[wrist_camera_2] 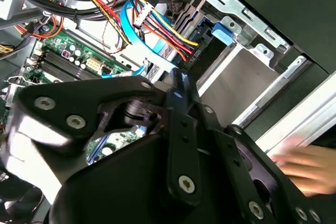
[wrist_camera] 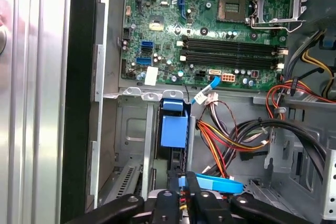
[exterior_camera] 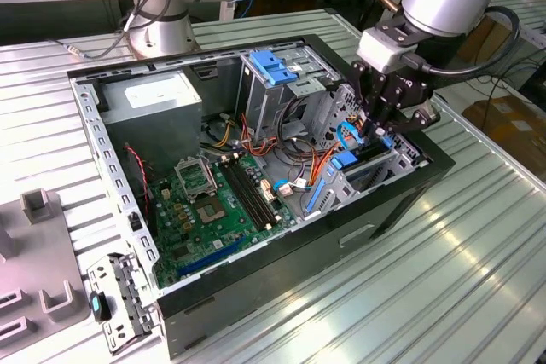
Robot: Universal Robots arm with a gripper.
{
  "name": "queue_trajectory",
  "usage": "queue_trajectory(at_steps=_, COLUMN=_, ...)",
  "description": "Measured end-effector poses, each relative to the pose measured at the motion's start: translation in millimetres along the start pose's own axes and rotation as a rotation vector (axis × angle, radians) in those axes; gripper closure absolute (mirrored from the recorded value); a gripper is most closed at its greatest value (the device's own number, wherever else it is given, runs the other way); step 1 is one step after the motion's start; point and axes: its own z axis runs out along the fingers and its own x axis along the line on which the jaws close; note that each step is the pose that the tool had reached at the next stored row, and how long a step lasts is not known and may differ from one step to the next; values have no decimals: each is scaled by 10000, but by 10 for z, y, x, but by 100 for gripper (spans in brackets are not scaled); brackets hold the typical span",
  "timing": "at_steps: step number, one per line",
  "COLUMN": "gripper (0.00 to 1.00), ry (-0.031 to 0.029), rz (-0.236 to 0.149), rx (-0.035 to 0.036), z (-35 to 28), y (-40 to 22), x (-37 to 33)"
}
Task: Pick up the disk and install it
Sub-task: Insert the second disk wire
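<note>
Now the gripper [exterior_camera: 381, 130] sits low inside the open computer case [exterior_camera: 401, 202], at the drive bay [exterior_camera: 363, 172] on the exterior view's right. Its fingers [wrist_camera: 176, 184] are at the top edge of the disk [wrist_camera: 173, 129], which stands on edge in the bay slot with its blue rail showing in the first wrist view. Beside it lie the motherboard [exterior_camera: 213, 210] and a bundle of coloured cables [wrist_camera: 236, 135]. A blurred hand [wrist_camera_2: 307, 163] appears outside the case in the second wrist view.

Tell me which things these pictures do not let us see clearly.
- The disk: in the first wrist view it stands edge-on in its bay; its label is hidden.
- The gripper: in the exterior view the drive bay hides its fingertips.
- A hand: blurred and cut by the second wrist view's edge.
</note>
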Motion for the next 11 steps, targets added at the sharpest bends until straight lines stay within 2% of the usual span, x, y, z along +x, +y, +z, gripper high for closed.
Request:
queue_trajectory(at_steps=2, gripper=89, ry=1, rz=0, rx=-1, z=-1, y=0, x=0)
queue_trajectory(at_steps=11, gripper=89, ry=1, rz=0, rx=0, z=-3, y=0, x=0)
